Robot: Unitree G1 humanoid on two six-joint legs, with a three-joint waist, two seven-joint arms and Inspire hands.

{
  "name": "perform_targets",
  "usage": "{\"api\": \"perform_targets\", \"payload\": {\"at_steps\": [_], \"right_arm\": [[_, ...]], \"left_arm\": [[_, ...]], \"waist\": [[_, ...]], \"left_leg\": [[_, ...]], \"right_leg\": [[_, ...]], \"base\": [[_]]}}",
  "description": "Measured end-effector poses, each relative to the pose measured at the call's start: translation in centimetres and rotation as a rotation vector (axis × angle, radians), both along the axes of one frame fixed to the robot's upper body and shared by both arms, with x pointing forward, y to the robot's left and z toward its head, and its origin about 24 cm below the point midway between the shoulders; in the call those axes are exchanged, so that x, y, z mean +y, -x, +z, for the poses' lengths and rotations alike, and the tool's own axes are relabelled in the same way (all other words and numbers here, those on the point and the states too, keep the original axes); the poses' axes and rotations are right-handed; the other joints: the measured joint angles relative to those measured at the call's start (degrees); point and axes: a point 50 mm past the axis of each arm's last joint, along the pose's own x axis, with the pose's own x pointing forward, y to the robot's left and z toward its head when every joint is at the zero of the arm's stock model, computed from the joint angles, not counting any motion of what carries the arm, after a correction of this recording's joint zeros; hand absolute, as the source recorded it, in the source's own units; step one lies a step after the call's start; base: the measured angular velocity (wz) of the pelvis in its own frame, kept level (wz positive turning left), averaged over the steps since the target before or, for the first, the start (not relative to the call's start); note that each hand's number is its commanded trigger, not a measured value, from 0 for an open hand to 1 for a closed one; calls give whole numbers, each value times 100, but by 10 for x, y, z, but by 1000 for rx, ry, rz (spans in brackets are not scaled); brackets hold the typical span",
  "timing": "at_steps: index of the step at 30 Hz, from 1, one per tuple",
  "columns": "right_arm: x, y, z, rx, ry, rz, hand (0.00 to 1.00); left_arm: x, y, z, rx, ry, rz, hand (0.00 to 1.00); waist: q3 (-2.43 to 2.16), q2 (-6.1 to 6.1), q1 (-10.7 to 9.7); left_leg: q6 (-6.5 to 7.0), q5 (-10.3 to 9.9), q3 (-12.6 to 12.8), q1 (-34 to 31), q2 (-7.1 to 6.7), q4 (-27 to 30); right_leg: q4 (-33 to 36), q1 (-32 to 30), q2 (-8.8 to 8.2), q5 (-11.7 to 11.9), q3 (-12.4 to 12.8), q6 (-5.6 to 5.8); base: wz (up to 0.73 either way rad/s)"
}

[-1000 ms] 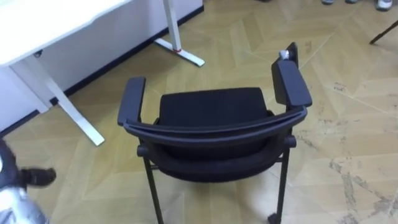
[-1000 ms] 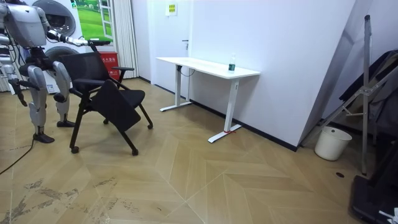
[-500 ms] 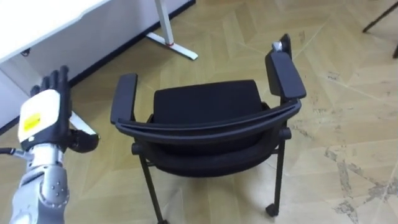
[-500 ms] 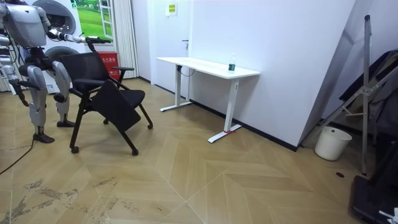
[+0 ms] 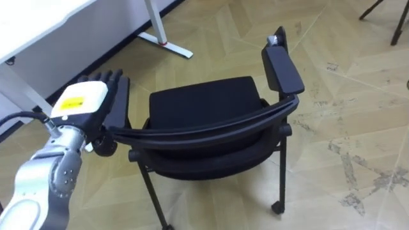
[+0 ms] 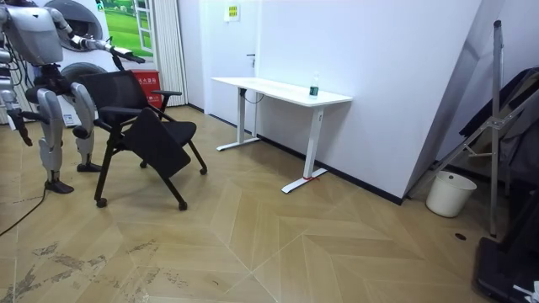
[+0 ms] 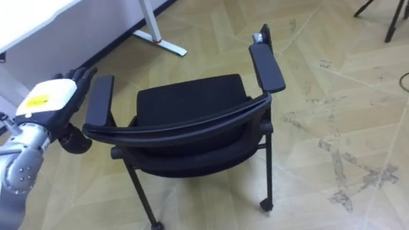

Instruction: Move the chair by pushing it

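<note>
A black chair [image 5: 204, 105] with armrests and castors stands just in front of me, its backrest toward me; in the room view the chair [image 6: 143, 126] is at the left. My left hand [image 5: 89, 102] is raised with straight fingers, its back up. It sits at the outer side of the chair's left armrest [image 5: 120, 108]; whether it touches I cannot tell. In the right eye view the left hand [image 7: 48, 99] lies just left of that armrest. My right hand [image 6: 24, 139] hangs at my side by the room view's left edge.
A white desk [image 5: 38, 25] on white legs stands beyond the chair at the upper left, against the wall; in the room view the desk [image 6: 278, 88] is right of the chair. A white bucket [image 6: 444, 194] and folded stands are far at the room view's right.
My left hand has come up from the lower left to the chair's left armrest. The eye view has shifted, so the chair sits a little higher and further left.
</note>
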Motion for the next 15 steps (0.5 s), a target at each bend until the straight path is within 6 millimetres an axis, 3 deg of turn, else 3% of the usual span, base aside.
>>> {"api": "perform_targets", "payload": {"at_steps": [9,15], "right_arm": [[-4,0,1,-9,37,-16,0],[-4,2,1,-16,32,-35,0]], "left_arm": [[-8,3,7,104,9,-48,0],[-11,-5,35,68,-57,-108,0]], "waist": [[-13,-22,12],[-2,-62,21]], "left_leg": [[0,0,-46,15,-6,4],[0,0,-53,11,-7,14]], "right_leg": [[-8,5,0,-5,-10,7],[-6,7,0,-5,-12,7]], "base": [[1],[0]]}}
